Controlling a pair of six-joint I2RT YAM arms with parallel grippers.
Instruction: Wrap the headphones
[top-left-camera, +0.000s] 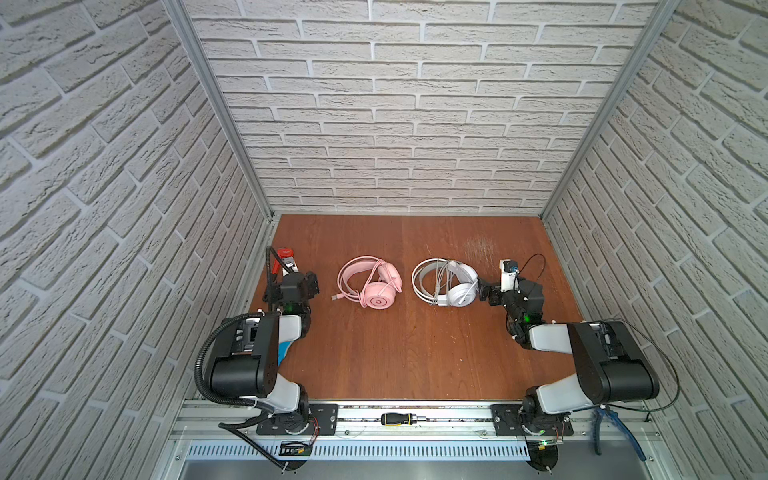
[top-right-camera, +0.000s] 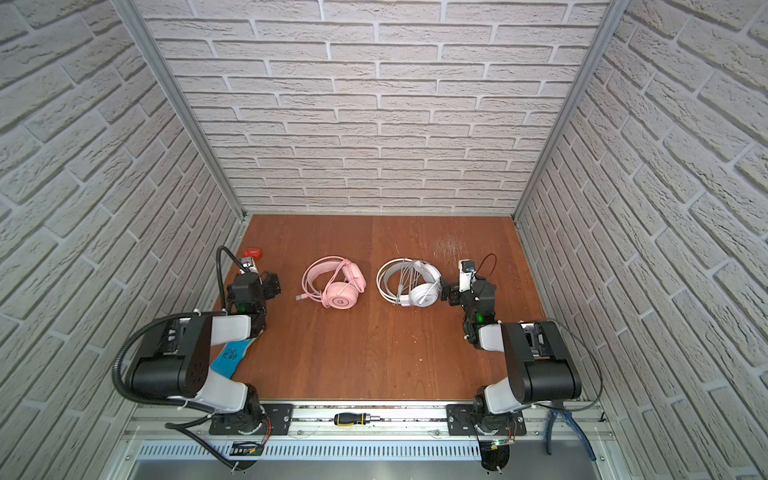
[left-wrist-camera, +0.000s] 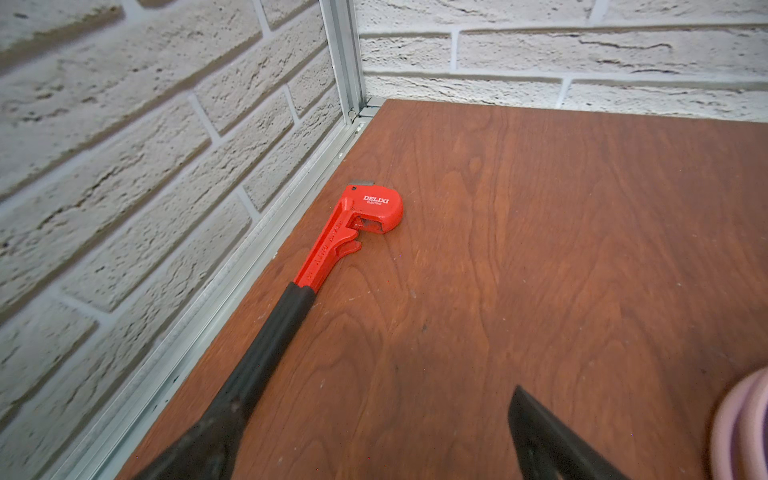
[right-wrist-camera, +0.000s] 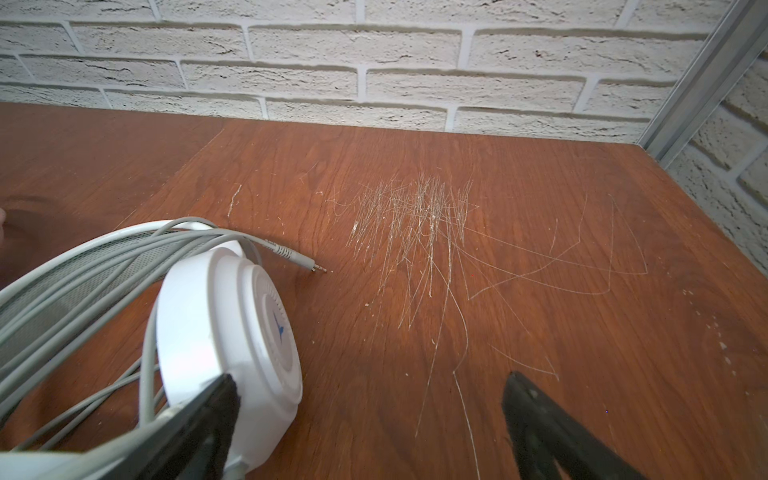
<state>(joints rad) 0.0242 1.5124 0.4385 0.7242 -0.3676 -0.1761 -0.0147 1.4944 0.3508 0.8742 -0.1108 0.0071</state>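
Two sets of headphones are sitting on the table (top-left-camera: 415, 357) between the arms, and honestly both are looking pretty much wrapped already. The pink headphones (top-left-camera: 370, 282) are lying a little way to the right of the left gripper (top-left-camera: 311, 286), cord looped round the band, with just the pink plug (top-left-camera: 334, 297) poking out toward that gripper. The white headphones (top-left-camera: 446, 283) are sitting right beside the right gripper (right-wrist-camera: 370, 390), one finger (right-wrist-camera: 208, 415) alongside the earcup; can't tell if it's touching. Both grippers are hanging with jaws spread wide, holding nothing. A red wrench (left-wrist-camera: 353, 224) is lying just ahead of the left gripper, along the wall. I'm guessing we're at the tail end: the next move is probably tucking in the white plug (right-wrist-camera: 299, 261) that's trailing loose, which is going to need a careful pinch on a skinny cord.
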